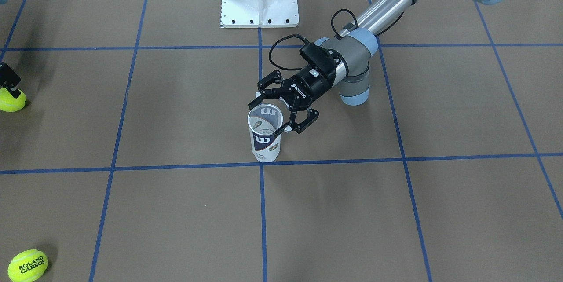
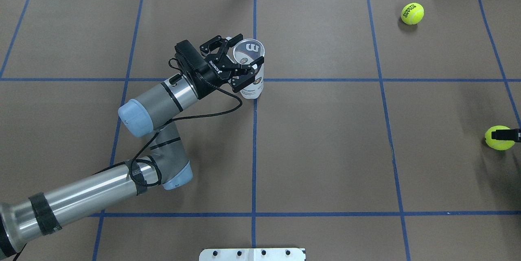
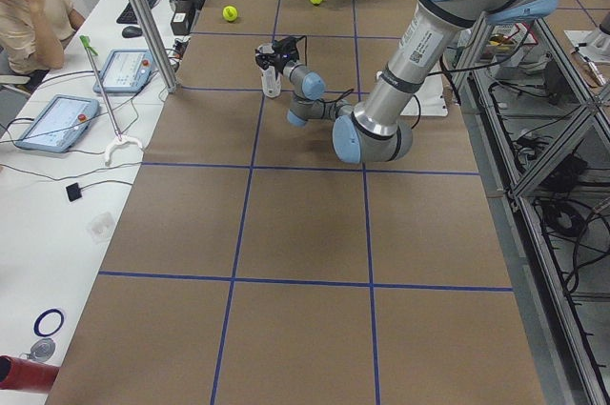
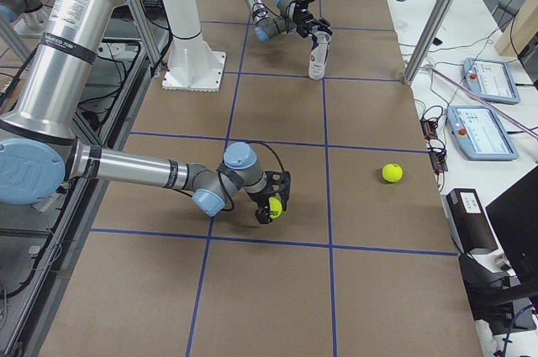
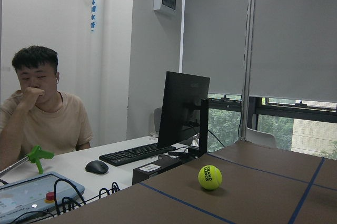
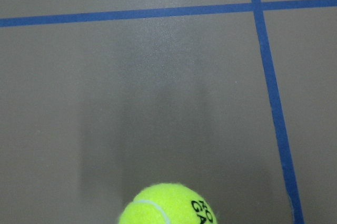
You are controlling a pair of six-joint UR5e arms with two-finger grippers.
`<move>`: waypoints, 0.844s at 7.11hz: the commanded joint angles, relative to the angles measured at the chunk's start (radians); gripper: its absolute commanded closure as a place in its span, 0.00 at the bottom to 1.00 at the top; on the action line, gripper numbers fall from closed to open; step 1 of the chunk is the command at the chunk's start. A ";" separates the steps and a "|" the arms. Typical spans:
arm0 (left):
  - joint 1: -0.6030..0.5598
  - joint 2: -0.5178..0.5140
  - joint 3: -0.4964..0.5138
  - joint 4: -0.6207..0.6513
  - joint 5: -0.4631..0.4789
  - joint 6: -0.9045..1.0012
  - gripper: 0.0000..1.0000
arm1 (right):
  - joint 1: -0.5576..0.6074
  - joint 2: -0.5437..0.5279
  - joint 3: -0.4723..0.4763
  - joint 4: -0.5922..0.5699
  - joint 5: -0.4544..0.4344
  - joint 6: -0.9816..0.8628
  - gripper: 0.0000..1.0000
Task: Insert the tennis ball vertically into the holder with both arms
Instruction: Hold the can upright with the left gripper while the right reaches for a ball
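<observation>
1. The holder (image 1: 266, 143) stood straight up near the middle of the table (image 1: 352, 211), open end up, just beside where two blue lines (image 1: 262, 165) crossed.
2. The left gripper (image 1: 267, 115) was closed around the top of the holder, with one finger on each side of the rim.
3. The right gripper (image 4: 273, 202) was far off at a tennis ball (image 1: 11, 100). I could not tell if it was squeezing it.
4. Another ball (image 1: 27, 265) lay alone near a corner.
</observation>
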 commanded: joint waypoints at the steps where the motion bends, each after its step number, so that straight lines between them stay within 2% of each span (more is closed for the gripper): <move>1: -0.001 0.001 0.001 0.000 0.000 0.000 0.12 | -0.044 -0.001 -0.001 0.001 -0.033 0.001 0.00; 2: -0.001 0.001 0.001 0.000 0.000 0.000 0.12 | -0.072 -0.001 -0.001 -0.001 -0.060 0.001 0.01; 3: 0.000 0.002 0.001 0.000 0.000 0.011 0.12 | -0.078 -0.001 -0.002 -0.002 -0.070 0.001 0.18; 5: 0.000 0.005 0.002 -0.002 -0.002 0.020 0.11 | -0.079 0.000 -0.001 -0.002 -0.070 -0.001 0.92; 6: 0.002 0.010 0.005 -0.002 -0.001 0.020 0.10 | -0.078 0.002 0.007 -0.002 -0.064 -0.001 1.00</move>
